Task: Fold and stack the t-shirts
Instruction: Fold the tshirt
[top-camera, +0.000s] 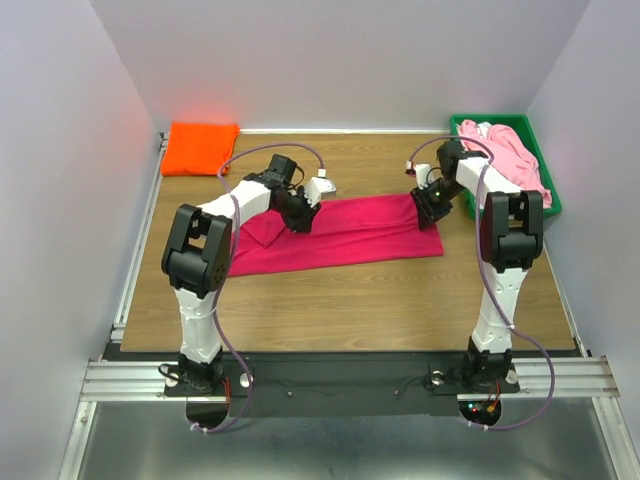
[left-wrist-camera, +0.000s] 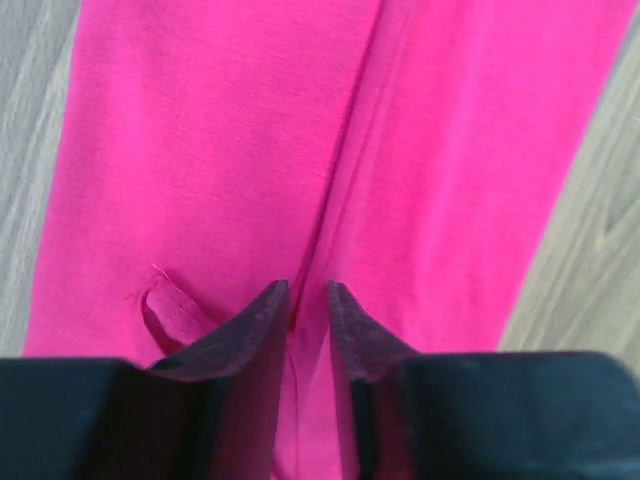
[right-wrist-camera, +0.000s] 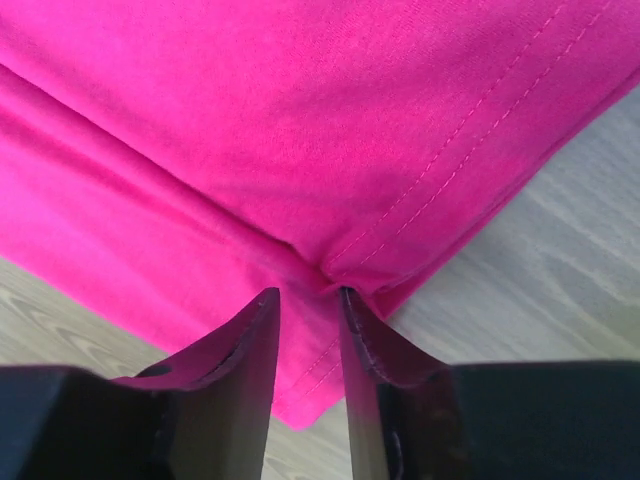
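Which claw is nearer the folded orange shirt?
Left. The left claw is closing on the magenta shirt toward its left end, nearer the orange shirt; the right claw is closing on its right end.

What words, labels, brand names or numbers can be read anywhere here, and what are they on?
None: no readable text in any view.
crimson t-shirt: plain, only stitching shows.
orange t-shirt, pink t-shirt, green tray: no print or label visible.
left arm, right arm: no marking that can be read; anything there is too small to tell.
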